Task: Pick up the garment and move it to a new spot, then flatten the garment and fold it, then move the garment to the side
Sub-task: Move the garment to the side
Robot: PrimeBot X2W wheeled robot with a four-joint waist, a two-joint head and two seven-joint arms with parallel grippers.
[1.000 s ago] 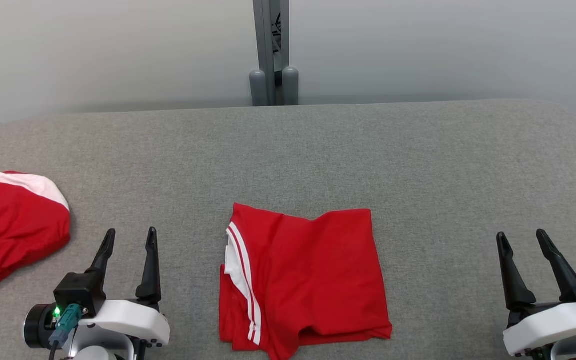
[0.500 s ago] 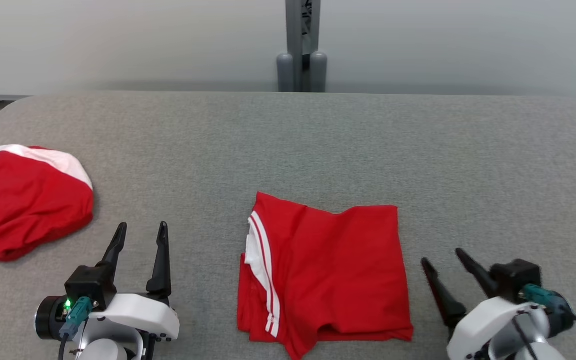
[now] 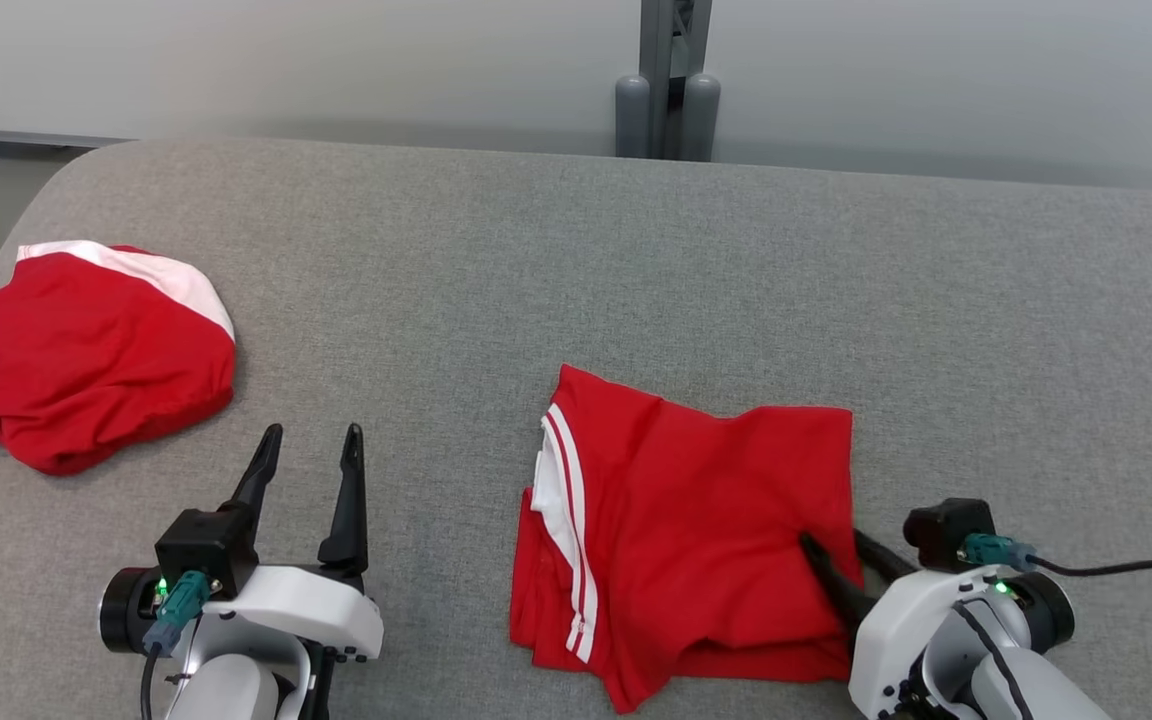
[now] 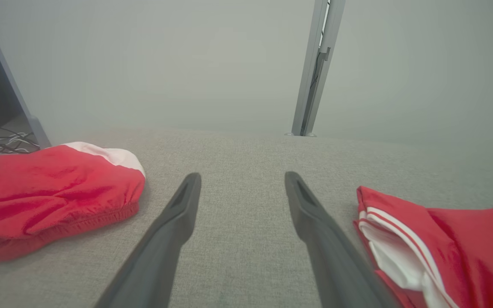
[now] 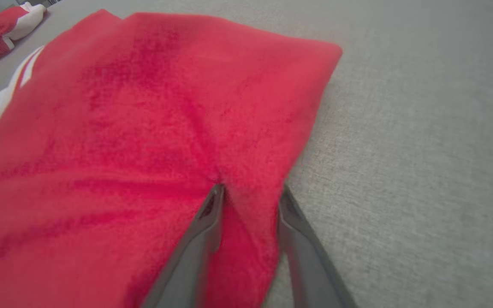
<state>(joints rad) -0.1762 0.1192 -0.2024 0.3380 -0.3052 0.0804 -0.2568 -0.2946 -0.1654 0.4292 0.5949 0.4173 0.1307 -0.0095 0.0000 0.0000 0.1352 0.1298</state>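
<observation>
Head view: left tool [image 3: 314, 432] jaws wide, nothing in them, parked over bare grey worktop [image 3: 636, 260]. The folded red garment [image 3: 706, 530] lies flat off that tool's right side, clear of it, white-striped edge facing it. The second red garment [image 3: 86, 360], loosely bunched, sits ahead-left of the left tool, apart from it. Right tool [image 3: 831, 540] is at the folded garment's right edge, one finger over the cloth, the other at the border.

Left wrist view: left tool [image 4: 242, 176] fingers spread, only worktop [image 4: 238, 149] between them. Folded red garment [image 4: 464, 239] just beside the right finger, second red garment [image 4: 45, 192] off to the left.

Right wrist view: right tool [image 5: 250, 190] jaws part-way apart, straddling the folded red garment [image 5: 144, 107] edge. Left finger on top of the cloth, right finger along the rim on the worktop [image 5: 422, 149], a strip of red between them. No lift visible.
</observation>
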